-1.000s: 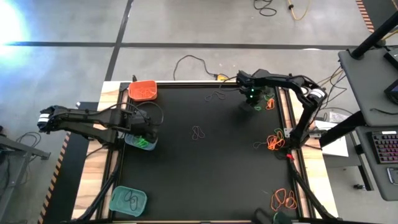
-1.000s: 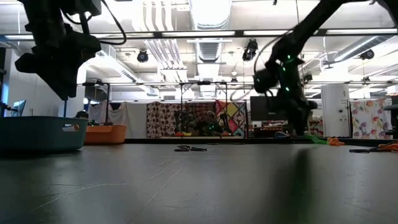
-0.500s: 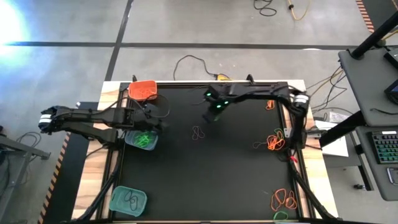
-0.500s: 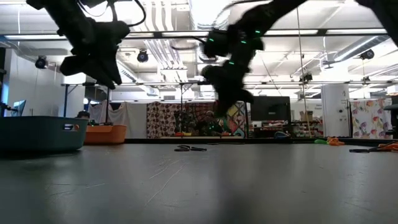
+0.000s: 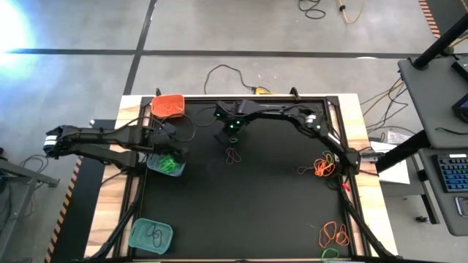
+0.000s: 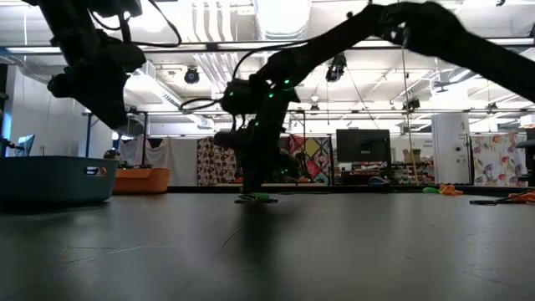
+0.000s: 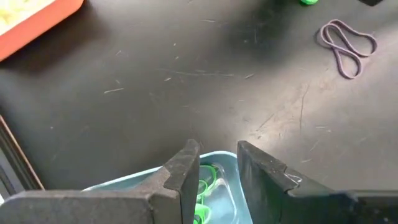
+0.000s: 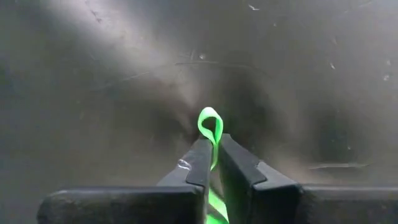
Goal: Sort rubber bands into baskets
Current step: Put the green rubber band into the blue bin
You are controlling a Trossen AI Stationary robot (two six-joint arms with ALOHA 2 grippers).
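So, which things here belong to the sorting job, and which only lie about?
Job: orange basket; teal basket with green bands; second teal basket; green rubber band pinched in right gripper; loose orange bands.
Not job: cables on floor; keyboard.

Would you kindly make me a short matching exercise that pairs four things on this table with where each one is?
1. orange basket
2. right gripper
3. left gripper
4. purple band

a. above a teal basket with green bands
b. loose on the mat's middle
c. far left corner of the mat
d. pinching a green band

Pairs: 1-c, 2-d, 3-a, 4-b
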